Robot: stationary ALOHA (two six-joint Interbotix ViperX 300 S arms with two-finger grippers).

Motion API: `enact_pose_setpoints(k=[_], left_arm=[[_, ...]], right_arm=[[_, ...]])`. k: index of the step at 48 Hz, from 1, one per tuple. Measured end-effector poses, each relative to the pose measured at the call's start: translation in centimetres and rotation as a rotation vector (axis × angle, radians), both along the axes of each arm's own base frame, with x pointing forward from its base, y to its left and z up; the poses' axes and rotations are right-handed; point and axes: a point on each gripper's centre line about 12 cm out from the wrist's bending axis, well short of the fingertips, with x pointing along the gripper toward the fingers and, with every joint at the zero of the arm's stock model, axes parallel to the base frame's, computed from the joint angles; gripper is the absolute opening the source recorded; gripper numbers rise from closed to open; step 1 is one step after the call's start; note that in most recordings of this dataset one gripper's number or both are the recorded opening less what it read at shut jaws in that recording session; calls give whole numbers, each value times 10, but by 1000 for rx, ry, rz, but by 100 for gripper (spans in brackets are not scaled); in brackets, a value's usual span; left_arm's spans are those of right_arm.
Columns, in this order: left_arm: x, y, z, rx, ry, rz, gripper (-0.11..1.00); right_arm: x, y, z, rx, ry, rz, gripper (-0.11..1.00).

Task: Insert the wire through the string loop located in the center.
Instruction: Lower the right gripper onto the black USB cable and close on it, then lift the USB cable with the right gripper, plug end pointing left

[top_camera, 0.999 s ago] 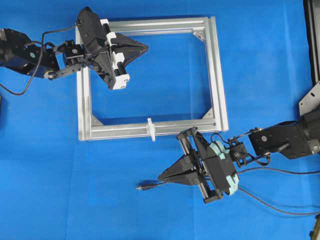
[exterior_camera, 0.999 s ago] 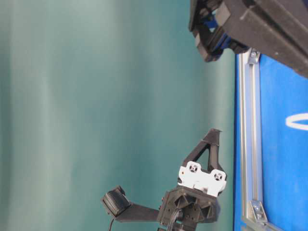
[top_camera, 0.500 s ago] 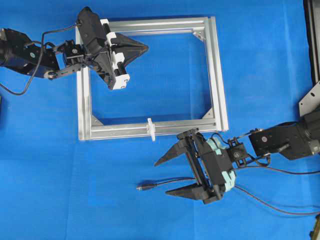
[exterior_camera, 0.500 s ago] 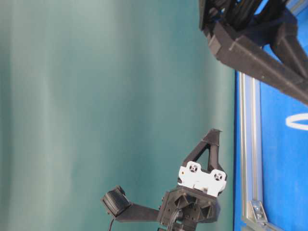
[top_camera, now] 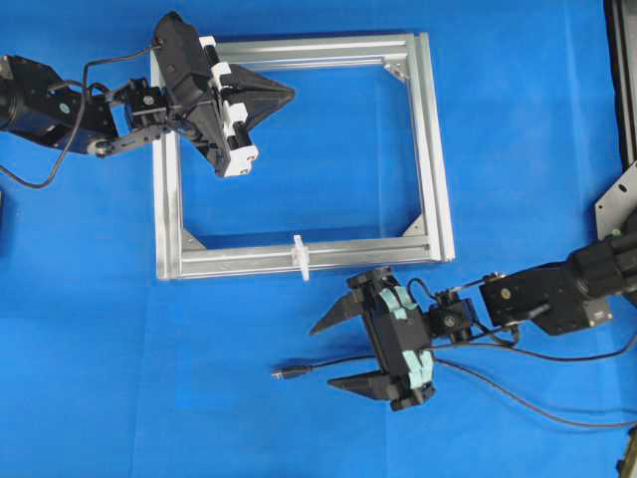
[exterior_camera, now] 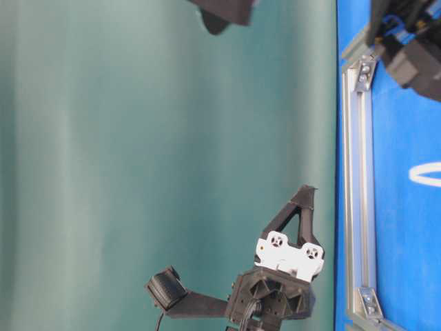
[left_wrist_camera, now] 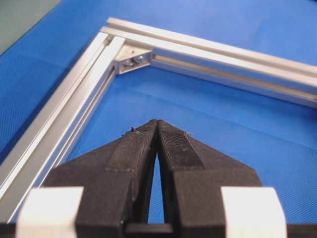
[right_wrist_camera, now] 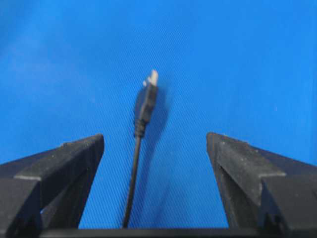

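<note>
Right gripper now spread wide, no longer pinched shut as a second ago, straddling the wire without gripping it. Plug tip flat on the blue worktop, just ahead. String loop upright on the aluminium frame, near. Regrasp likely needed before threading. Left gripper shut, empty, over the frame.

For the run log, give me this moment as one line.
left gripper: shut, empty | right gripper: open, straddling wire | string loop: unthreaded
</note>
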Motion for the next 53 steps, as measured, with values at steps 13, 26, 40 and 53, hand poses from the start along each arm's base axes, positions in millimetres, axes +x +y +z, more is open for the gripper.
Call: enact_pose_setpoints(k=[13,26,40,53], left_arm=[[-1,0,-1,-2,6,0,0],[-2,2,-2,-3,9,6,0],[-2,2,-2,-4,10,7,0],[-3,3,-3,-5,14,9,0]], right_arm=[[-1,-1,-19,-7,73,-21,74],[1,4,-19,-8,73,-11,58],[2,7,-15,-7,35,2,-2],[2,7,-14,-4,25,2,-2]])
